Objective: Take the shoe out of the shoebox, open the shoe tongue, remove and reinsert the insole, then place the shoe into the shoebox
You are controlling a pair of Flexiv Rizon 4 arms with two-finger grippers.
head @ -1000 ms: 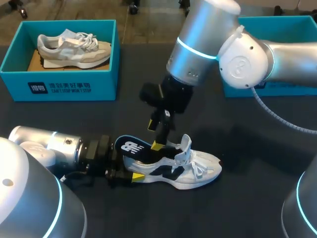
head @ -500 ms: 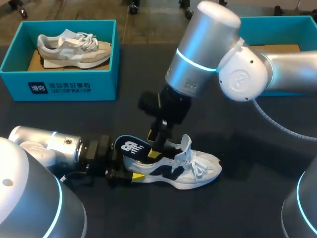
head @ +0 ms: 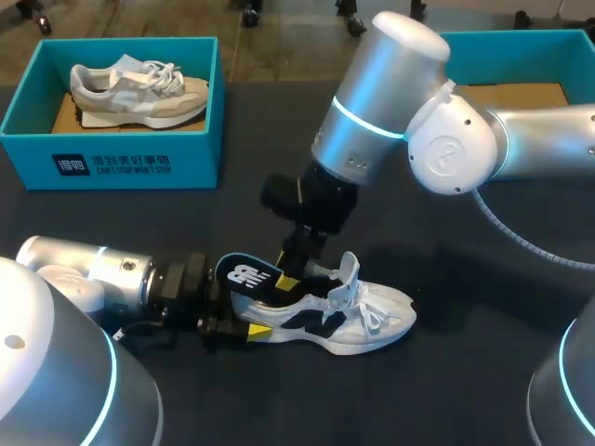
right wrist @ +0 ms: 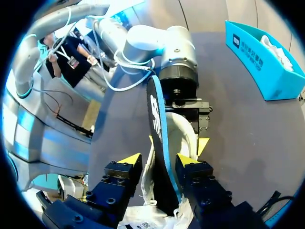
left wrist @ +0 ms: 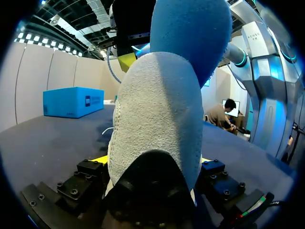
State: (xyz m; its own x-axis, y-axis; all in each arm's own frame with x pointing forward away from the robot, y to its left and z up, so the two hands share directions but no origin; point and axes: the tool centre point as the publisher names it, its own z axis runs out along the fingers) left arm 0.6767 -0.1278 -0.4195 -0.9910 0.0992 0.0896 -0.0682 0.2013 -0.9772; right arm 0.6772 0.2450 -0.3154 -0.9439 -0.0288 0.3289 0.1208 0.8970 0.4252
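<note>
A white and black shoe (head: 358, 316) lies on its sole on the dark table, toe to the right, its tongue pulled up. A blue and black insole (head: 249, 274) sticks up out of its heel. My left gripper (head: 244, 318) is shut on the heel (left wrist: 157, 124), one finger on each side. My right gripper (head: 290, 279) comes down from above at the insole (right wrist: 159, 129). Its fingers stand on either side of the insole (right wrist: 159, 160), and a small gap still shows on one side, and it is closing.
A teal shoebox (head: 112, 163) at the back left holds a beige shoe (head: 139, 88). A second teal box (head: 521, 46) stands at the back right, partly behind my right arm. Bare dark table (head: 465, 372) lies in front of and right of the shoe.
My right gripper has come down a little onto the insole and its fingers have closed in from wide apart. The left gripper and the shoe have not moved.
</note>
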